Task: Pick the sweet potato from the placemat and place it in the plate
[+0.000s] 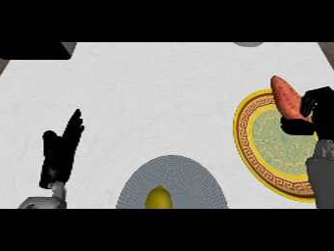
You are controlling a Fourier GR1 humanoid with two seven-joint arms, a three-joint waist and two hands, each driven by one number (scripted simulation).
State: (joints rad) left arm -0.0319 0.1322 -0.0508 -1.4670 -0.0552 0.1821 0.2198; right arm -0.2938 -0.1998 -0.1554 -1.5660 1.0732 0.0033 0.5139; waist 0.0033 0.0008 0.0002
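Observation:
My right hand (327, 115) is curled round the lower end of an orange-red sweet potato (285, 96), which sticks up and to the left out of the grip. Both hang over the upper part of a round plate (250, 142) with a gold patterned rim and a green centre at the right of the counter. A grey round placemat (182, 176) lies at the lower middle. My left hand (59, 149) rests open at the lower left, fingers pointing up.
A yellow lemon (158, 198) sits on the placemat near the lower edge. A dark object (32, 50) occupies the counter's far left corner, and a grey round item (249, 44) shows at the far edge.

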